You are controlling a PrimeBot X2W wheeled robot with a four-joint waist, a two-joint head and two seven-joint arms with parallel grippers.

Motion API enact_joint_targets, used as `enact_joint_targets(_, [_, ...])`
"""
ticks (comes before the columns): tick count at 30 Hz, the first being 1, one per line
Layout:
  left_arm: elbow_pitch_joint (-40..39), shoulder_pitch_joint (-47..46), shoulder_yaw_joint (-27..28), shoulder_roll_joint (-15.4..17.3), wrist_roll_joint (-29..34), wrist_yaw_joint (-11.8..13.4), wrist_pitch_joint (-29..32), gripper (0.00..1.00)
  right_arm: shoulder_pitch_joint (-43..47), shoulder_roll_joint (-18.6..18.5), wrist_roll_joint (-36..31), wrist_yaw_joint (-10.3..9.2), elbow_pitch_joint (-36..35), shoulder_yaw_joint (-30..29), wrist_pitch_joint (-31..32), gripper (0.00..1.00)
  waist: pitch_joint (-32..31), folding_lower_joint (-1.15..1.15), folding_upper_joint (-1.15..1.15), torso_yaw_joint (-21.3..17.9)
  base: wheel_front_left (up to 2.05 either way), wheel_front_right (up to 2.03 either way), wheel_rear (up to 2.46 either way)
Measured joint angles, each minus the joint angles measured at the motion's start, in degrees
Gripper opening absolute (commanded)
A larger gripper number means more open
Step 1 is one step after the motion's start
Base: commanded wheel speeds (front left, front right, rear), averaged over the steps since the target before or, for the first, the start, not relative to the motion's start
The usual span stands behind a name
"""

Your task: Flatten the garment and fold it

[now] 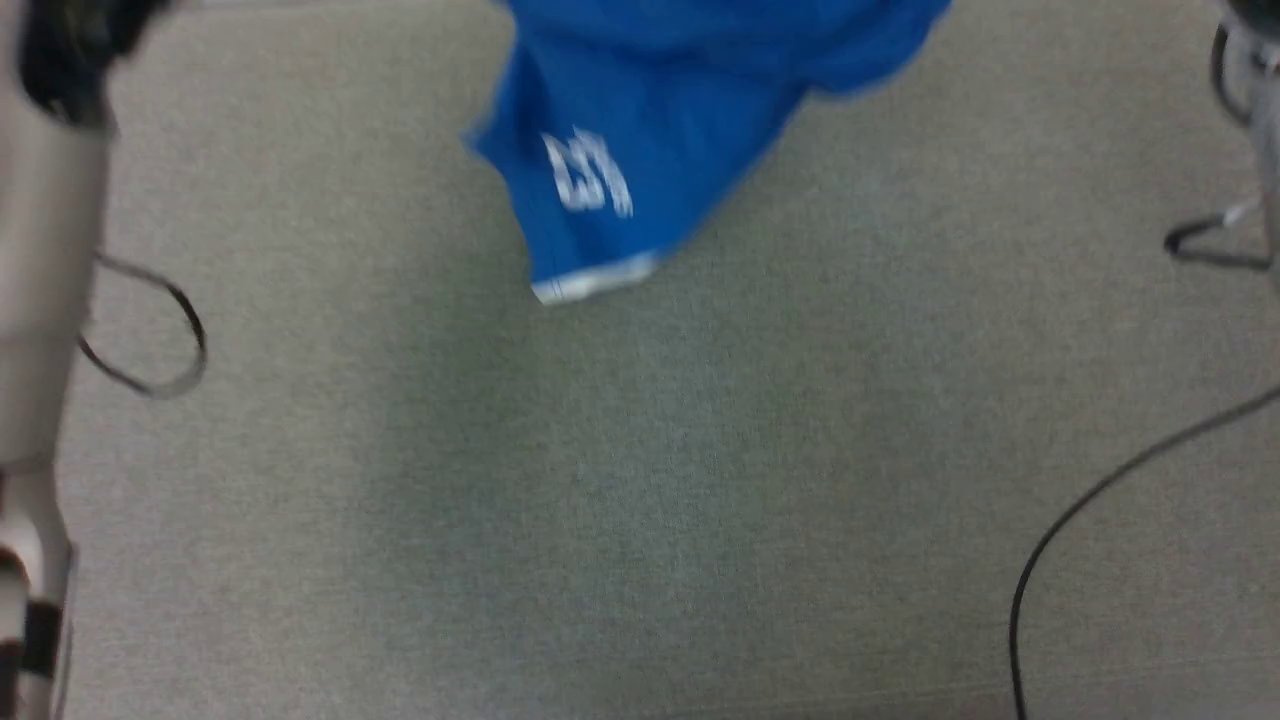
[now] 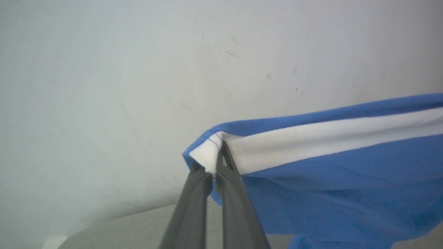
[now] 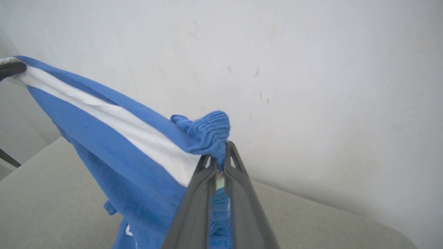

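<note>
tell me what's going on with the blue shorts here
The robot has the shorts lifted off the grey surface with both grippers. The left gripper pinches a hem corner at the end of the white stripe; the right gripper pinches the gathered waistband. The striped side is stretched between them, the rest hangs loose. Nothing is flattened or folded yet.

shorts [image 1: 640, 110]: thin matt cloth, ribbed waistband [image 3: 211, 129] | work surface [image 1: 600, 500]: grey rough woven fabric | wall [image 3: 311, 69]: white matt, scuffed

Head view down, seemingly far, wrist views close, sharing garment [image 1: 640, 110]
</note>
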Motion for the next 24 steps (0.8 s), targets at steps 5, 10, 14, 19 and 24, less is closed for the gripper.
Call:
enact_joint_targets(5, [9.07,-12.4,0.24,-1.6,3.67,0.0,-7.06,0.0,-11.26,2.05,-1.21,0.01,6.91,-0.15,-9.34,0.0,5.5,0.0,0.0,-0.79,0.0,0.0,0.0])
enact_joint_targets(10, [15.43,-18.78,0.55,-3.19,6.15,0.86,-14.86,0.0,-18.22,3.67,-2.67,0.01,13.08,0.07,-18.06,0.0,10.74,0.0,0.0,-1.79,0.0,0.0,0.0])
enact_joint_targets(14, [20.42,-19.45,0.56,-4.55,6.81,2.12,-20.11,0.0,-20.33,5.46,-4.17,0.01,18.38,1.24,-23.98,0.0,14.14,0.0,0.0,-2.61,0.0,0.0,0.0])
enact_joint_targets(19, [25.83,-18.25,0.79,-6.12,6.94,3.82,-25.02,0.0,-20.25,7.5,-4.43,0.0,24.57,4.88,-27.35,0.0,16.97,0.0,0.0,-3.56,0.0,0.0,0.0])
enact_joint_targets(24, [30.25,-11.65,1.72,-8.6,4.95,4.63,-29.38,0.0,-15.77,8.36,-3.34,0.0,28.17,9.66,-29.81,0.0,17.18,-0.01,0.0,-3.89,0.0,0.0,0.0])
